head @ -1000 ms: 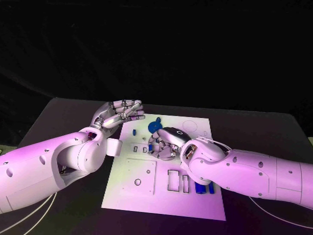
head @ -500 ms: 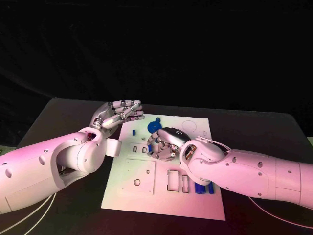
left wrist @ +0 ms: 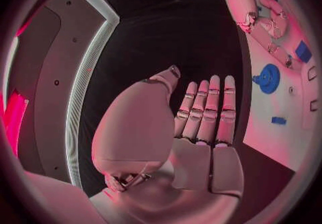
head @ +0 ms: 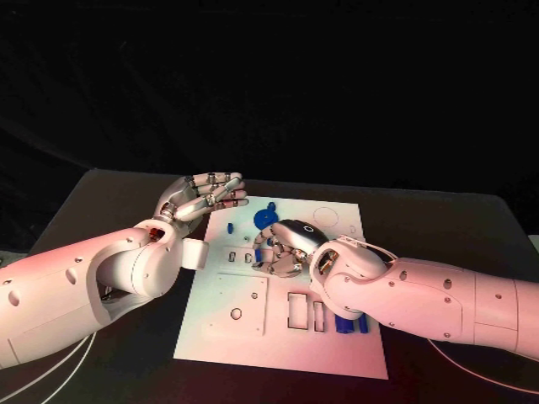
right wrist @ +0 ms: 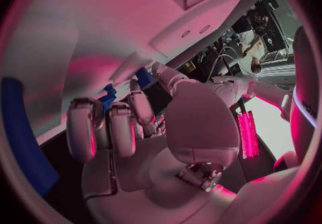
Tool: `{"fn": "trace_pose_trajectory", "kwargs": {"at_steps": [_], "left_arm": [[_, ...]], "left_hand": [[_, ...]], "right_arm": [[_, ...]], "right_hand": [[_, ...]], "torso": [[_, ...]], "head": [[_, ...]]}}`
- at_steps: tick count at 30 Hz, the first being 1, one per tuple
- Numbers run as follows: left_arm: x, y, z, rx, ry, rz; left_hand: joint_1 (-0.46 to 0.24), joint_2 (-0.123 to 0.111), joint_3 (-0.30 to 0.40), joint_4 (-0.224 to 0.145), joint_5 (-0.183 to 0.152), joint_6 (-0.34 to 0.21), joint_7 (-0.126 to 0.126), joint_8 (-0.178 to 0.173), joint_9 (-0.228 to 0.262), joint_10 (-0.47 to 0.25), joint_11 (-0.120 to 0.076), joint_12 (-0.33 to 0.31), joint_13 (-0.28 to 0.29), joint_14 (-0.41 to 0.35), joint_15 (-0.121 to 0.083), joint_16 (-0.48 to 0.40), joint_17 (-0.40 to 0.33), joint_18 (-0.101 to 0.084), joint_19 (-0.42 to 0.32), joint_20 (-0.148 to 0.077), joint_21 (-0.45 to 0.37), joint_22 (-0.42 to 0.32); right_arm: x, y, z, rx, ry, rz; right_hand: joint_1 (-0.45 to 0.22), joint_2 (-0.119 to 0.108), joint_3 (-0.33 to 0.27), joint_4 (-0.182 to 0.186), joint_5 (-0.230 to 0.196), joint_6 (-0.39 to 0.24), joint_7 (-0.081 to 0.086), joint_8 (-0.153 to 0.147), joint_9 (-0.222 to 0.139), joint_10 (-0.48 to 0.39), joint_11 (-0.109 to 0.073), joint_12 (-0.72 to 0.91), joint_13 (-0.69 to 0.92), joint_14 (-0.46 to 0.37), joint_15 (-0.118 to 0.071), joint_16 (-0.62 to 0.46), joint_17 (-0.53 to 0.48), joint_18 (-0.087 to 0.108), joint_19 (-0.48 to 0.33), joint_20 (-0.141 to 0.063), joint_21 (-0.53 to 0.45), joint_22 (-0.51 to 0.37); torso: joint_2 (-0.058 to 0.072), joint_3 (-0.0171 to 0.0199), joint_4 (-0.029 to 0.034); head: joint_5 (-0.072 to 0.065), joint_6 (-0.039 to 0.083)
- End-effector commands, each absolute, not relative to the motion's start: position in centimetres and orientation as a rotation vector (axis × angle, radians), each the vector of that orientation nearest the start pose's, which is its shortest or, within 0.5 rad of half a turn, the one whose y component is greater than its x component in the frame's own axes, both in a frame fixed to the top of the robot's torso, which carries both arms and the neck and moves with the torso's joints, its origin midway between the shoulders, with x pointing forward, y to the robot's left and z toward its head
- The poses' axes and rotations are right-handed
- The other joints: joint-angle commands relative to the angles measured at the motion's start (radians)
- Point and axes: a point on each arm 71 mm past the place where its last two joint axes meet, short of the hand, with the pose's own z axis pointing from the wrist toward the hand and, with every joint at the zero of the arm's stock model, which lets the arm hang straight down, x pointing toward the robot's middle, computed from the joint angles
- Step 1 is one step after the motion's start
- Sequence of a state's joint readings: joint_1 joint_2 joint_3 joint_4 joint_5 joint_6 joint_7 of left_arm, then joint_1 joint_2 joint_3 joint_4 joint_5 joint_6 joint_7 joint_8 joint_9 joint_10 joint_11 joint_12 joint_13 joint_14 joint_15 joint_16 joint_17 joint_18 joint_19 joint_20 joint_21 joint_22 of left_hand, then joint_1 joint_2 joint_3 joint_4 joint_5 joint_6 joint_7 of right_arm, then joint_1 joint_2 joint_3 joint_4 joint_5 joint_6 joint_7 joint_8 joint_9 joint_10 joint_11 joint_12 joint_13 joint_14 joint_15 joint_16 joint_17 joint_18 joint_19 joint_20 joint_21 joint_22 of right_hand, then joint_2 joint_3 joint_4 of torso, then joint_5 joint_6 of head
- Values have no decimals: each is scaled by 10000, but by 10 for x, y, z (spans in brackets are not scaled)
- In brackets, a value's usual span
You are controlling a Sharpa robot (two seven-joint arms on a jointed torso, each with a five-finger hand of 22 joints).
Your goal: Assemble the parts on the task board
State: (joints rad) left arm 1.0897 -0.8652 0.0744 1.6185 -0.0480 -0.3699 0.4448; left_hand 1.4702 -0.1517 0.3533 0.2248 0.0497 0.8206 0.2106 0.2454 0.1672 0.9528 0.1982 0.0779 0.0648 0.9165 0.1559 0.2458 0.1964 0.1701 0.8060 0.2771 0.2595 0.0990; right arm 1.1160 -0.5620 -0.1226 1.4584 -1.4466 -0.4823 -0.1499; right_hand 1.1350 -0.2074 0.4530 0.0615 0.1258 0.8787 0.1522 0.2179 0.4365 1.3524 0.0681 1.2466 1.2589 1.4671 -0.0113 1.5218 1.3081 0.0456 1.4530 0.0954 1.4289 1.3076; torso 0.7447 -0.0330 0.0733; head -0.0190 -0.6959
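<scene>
Curling its fingers low over the middle of the task board (head: 343,353), your right hand (head: 282,248) seems to pinch a small blue part (right wrist: 107,96) at the fingertips, though I cannot tell how firmly. If that hold is loose, the piece could tip or drop beside its slot. Your left hand (head: 206,195) hangs open and empty off the board's far left corner, near the round blue part (head: 264,218).
</scene>
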Motion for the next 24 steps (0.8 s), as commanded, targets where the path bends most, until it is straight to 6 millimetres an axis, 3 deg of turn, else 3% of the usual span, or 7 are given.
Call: {"fn": "trace_pose_trajectory", "kwargs": {"at_steps": [1,4,9,13,18,21,24], "left_arm": [[469,196,-175,-11004,13263,-16249],[469,197,-176,-10990,13355,-16217],[471,199,-178,-10925,13632,-16136],[473,201,-180,-10851,13838,-16061],[477,206,-184,-10532,14326,-15854],[479,208,-187,-10247,14743,-15573],[481,210,-191,-9758,15519,-15057]], "left_hand": [[-120,14,-19,43,7,67,371,-34,-9,85,16,-48,-1,-12,50,-44,12,127,8,32,-63,-10],[-120,13,-18,42,7,67,369,-36,-9,86,16,-50,-1,-13,51,-46,12,127,7,32,-64,-12],[-204,-12,-35,58,4,141,318,-25,-2,287,-28,-7,26,-127,59,-153,4,119,-41,45,-102,-50],[-252,-35,-63,74,5,135,326,-40,-7,298,-28,-26,21,-91,49,-147,19,124,-30,44,-99,-56],[-241,-19,-54,47,6,138,366,-70,-17,315,-21,-68,17,182,-1,-10,107,145,116,9,-12,-36],[-146,36,106,-45,26,354,283,8,13,897,-186,199,120,1027,-255,530,365,167,680,-183,344,102],[-295,143,288,31,19,749,-41,276,115,2134,-597,929,412,2449,-802,1709,964,164,1748,-666,1078,419]], "right_arm": [[452,-79,-238,-1525,16108,8507],[450,-80,-234,-1424,15652,8753],[442,-84,-222,-1505,14947,9445],[440,-89,-208,-1374,14585,10208],[447,-105,-185,-816,14645,11356],[454,-119,-176,-47,14907,11709],[463,-137,-167,882,15095,11823]], "right_hand": [[-99,-139,-252,127,65,-155,22,-93,-24,-111,18,-69,-30,678,90,-50,1045,0,-23,85,-71,1239],[6,-147,-611,311,95,-585,141,-308,-132,-175,119,-95,-65,679,156,-50,1060,2,-34,147,-104,1228],[418,0,-765,324,253,-852,233,-442,-238,-151,195,-23,-22,703,239,-13,1163,-28,59,211,-2,1337],[614,72,-830,330,346,-1007,281,-540,-313,-84,235,76,52,723,274,18,1241,-52,128,246,79,1419],[982,300,-703,271,474,-609,217,-331,-295,-43,186,178,127,689,249,-27,1117,29,-73,252,-183,1202],[1040,344,-663,264,524,-515,199,-271,-294,-99,170,125,74,667,235,-59,1039,61,-161,241,-299,1108],[1078,376,-614,268,783,-485,193,-230,-309,-134,160,99,46,653,221,-80,997,76,-204,227,-361,1064]], "torso": [[2,6,4],[-2,13,0],[-25,14,-30],[-49,45,-72],[-111,91,-127],[-159,119,-137],[-230,146,-153]], "head": [[-10,-14],[-22,5],[-34,23],[-28,79],[-13,75],[-5,90],[38,58]]}}
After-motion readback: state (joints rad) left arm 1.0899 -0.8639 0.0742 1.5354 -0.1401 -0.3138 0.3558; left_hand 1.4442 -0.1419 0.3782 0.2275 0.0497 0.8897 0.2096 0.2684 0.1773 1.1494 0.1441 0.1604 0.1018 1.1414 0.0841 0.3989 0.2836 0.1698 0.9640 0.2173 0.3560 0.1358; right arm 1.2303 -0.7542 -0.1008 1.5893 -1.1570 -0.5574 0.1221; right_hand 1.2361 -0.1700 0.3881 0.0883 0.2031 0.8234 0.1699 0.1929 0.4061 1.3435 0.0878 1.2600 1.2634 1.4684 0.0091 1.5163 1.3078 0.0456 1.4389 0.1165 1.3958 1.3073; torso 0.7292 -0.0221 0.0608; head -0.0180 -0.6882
